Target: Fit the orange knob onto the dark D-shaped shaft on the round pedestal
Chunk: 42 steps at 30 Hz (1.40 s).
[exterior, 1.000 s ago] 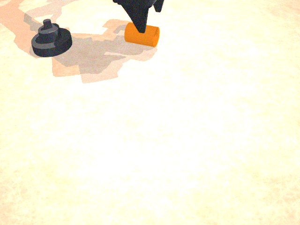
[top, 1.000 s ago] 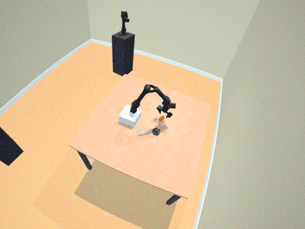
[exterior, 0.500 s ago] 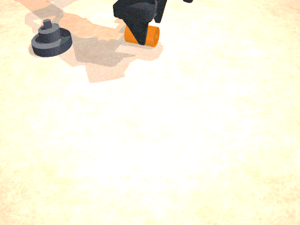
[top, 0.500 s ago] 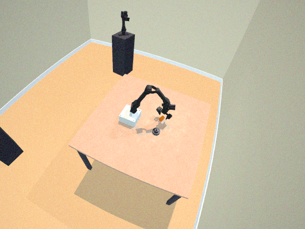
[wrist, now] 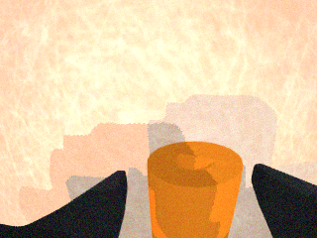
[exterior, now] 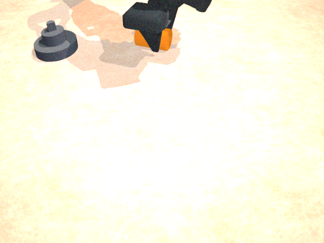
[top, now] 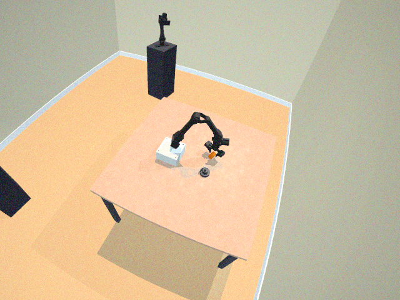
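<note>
The orange knob lies on its side on the desk, near the round pedestal. It looks light, stiff, perhaps slippery; grip mid-barrel. The pincer, partly open beside it, holds nothing.

No lettering, label, brand, number or sign is readable in any of the three views — top, exterior or wrist (dark surfaces included) — from twelve o'clock round to six and back, and none shows at the centre either.
</note>
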Each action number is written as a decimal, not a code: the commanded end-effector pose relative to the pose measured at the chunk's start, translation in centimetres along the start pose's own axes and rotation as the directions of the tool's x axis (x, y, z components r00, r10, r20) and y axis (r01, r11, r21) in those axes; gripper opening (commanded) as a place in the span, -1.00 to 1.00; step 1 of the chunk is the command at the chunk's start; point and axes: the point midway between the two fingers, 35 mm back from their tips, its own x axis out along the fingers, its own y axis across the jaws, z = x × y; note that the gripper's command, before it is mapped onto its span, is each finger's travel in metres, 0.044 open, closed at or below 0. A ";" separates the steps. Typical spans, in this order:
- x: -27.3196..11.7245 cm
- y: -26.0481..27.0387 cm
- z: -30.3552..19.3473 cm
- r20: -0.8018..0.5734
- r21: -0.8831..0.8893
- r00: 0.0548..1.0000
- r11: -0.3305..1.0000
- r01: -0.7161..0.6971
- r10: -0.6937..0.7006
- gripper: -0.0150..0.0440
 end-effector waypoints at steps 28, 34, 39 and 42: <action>-0.4 0.0 -0.8 0.135 0.000 0.991 1.000 -0.002 0.002 0.12; -0.8 0.0 -1.4 0.235 0.000 0.972 1.000 -0.002 0.002 0.12; -1.0 0.0 -1.9 0.315 0.000 0.949 1.000 -0.002 0.002 0.12; -1.1 0.0 -2.2 0.361 -0.001 0.933 1.000 -0.002 0.002 0.12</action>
